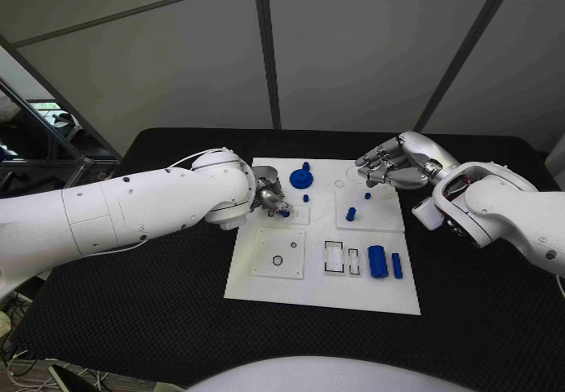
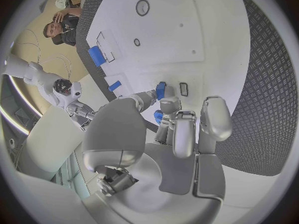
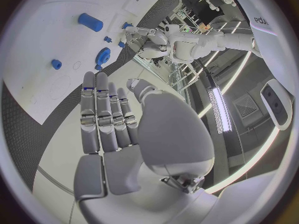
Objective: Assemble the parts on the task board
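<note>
Even, bright light; wrist views bend at rims, ceiling strip glares.

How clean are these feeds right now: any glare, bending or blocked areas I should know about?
Head view: even light, the task board reads clearly, though the left hand covers the part it works at. Left wrist view: fisheye bends the board's edges, and the fingers block the middle. Right wrist view: bright light strips glare beside the right hand; the board curves strongly.
</note>
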